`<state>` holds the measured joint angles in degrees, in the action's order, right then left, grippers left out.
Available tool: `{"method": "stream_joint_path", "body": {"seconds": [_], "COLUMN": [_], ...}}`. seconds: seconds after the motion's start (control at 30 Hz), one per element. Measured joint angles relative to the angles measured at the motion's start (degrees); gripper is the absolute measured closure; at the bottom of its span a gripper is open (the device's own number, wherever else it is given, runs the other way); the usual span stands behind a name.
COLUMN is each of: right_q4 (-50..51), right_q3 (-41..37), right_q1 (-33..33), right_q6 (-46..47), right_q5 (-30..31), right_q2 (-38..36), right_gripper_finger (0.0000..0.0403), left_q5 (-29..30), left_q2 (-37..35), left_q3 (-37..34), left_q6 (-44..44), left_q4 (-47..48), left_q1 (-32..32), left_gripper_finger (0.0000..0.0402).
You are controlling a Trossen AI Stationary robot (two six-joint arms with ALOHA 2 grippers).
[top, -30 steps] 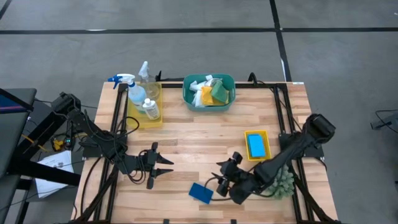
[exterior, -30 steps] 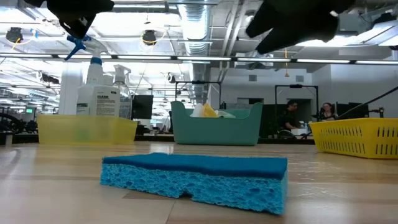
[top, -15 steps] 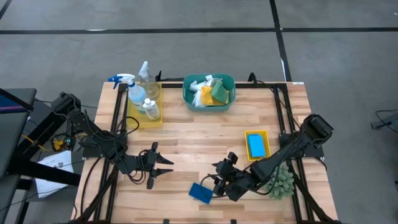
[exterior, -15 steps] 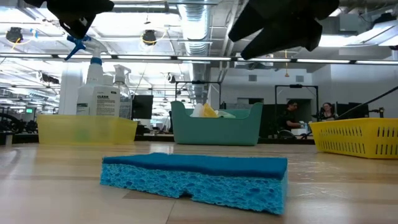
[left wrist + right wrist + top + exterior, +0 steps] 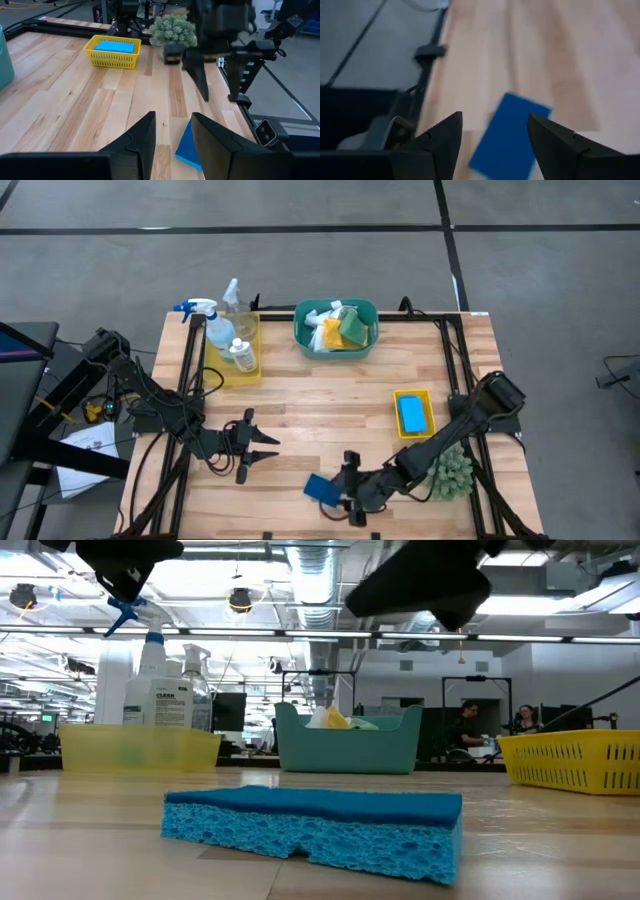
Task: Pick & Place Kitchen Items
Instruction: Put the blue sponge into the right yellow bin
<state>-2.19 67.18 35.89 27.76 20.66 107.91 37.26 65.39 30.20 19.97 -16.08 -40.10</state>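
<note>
While the dark sponge [image 5: 321, 489] lies loose near the table's [image 5: 300, 405] front edge | right gripper [image 5: 349, 485] spread open just beside it, seemingly above | left gripper [image 5: 262, 447] open, idle mid-table | remaining: grasp, place.

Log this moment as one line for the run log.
right gripper: open, over dark blue sponge | left gripper: open, waiting mid-table | sponge: flat on table
</note>
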Motion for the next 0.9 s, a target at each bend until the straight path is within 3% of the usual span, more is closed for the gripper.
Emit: {"method": "stream_joint_path", "body": {"seconds": [0.1,0.3,0.9], "right_q4": [-0.6,0.03,1.74], "right_q3": [0.04,0.02,0.02], "right_q1": [-1.15,-3.74,-4.71], "right_q6": [0.49,3.17,9.35], "right_q5": [-4.69,-7.08,-7.34], "right_q2": [1.95,3.92,3.98], "right_gripper_finger": [0.0188,0.0188,0.0188], "left_q5": [0.0,0.0,0.0], "left_q2": [0.04,0.09,0.09], "left_q3": [0.02,0.0,0.01], "left_q6": [0.0,0.0,-0.14], "left_q4": [-0.35,-0.35,-0.3], "left_q1": [0.0,0.0,0.0], "left_gripper_finger": [0.0279,0.0279,0.0279]}}
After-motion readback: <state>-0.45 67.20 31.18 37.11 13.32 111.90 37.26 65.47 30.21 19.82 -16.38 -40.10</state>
